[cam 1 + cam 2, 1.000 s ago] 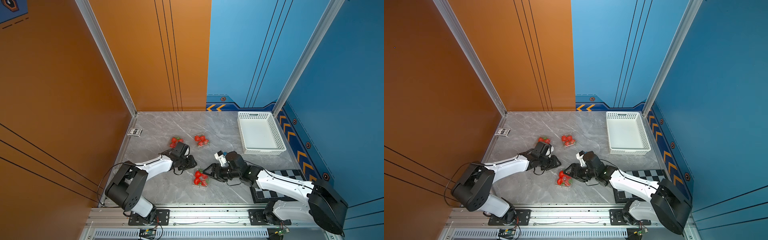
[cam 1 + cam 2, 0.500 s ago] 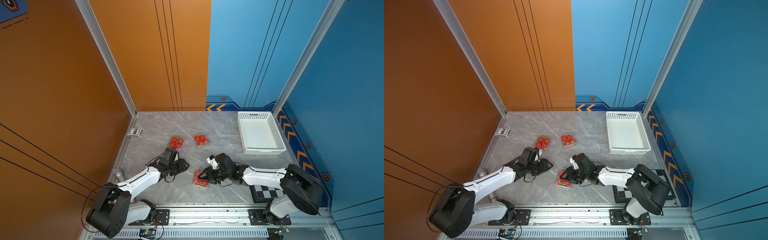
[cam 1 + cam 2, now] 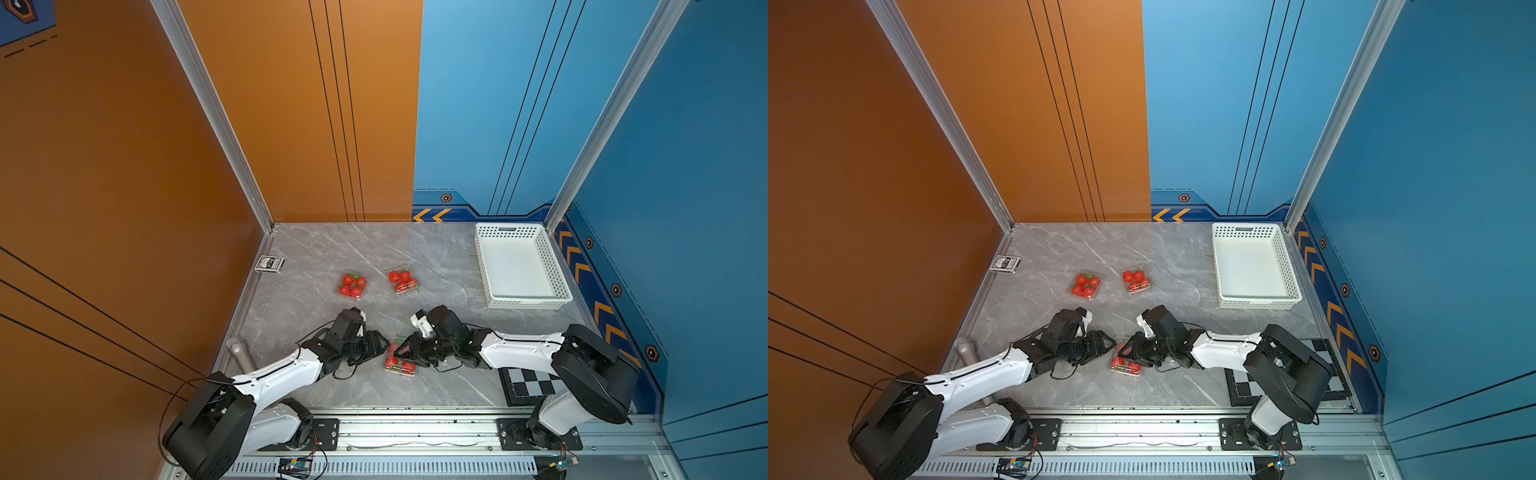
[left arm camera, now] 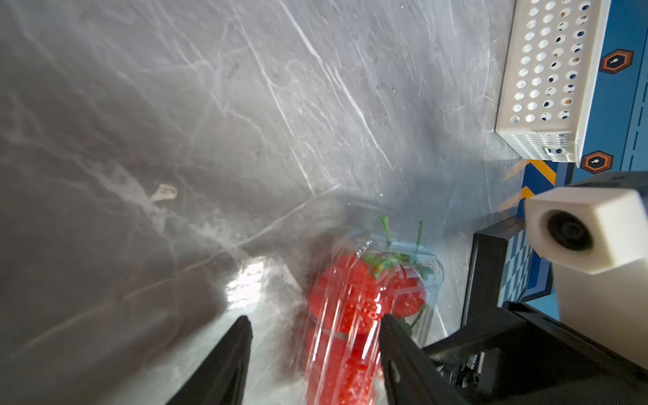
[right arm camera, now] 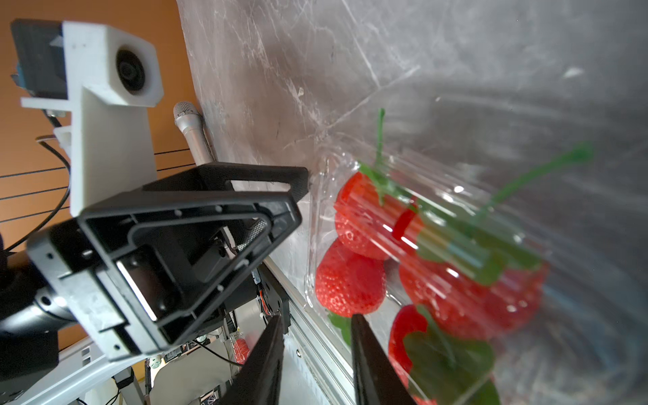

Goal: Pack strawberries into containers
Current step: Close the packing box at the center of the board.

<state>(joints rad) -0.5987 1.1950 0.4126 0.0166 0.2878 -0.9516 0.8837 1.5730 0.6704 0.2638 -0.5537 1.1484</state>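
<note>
Left gripper (image 4: 314,319): released, with its jaws well apart. One finger stands clear of the near clamshell (image 3: 400,363) and the other overlaps its ribbed side. Nothing is clamped.
Right gripper (image 5: 316,316): only a narrow gap shows between the fingers, whose tips sit at the near clamshell's rim. I cannot tell whether they pinch it.
Approach: the left gripper reaches the box from 9 o'clock and the right gripper from 3 o'clock.
Near clamshell: on the marble table (image 3: 316,249), at 6 o'clock from its centre. Clear plastic covers the strawberries (image 5: 349,284), and green stems poke up.
Other clamshells: one at 11 o'clock (image 3: 352,286) and one at 12 o'clock (image 3: 403,281). Both hold strawberries and lie well apart from the grippers.
Top views only: a card box (image 3: 269,264) at 10 o'clock; the checkerboard (image 3: 528,384) at 4 o'clock also shows in the left wrist view. The white perforated basket (image 3: 481,262) at 2 o'clock is seen whole.
Wrist views only: the finger gaps. In both top views the black fingers blur together over the box.
Right wrist view: the left gripper side-on, with its tip at the box corner and a microphone (image 5: 189,126) behind it.
</note>
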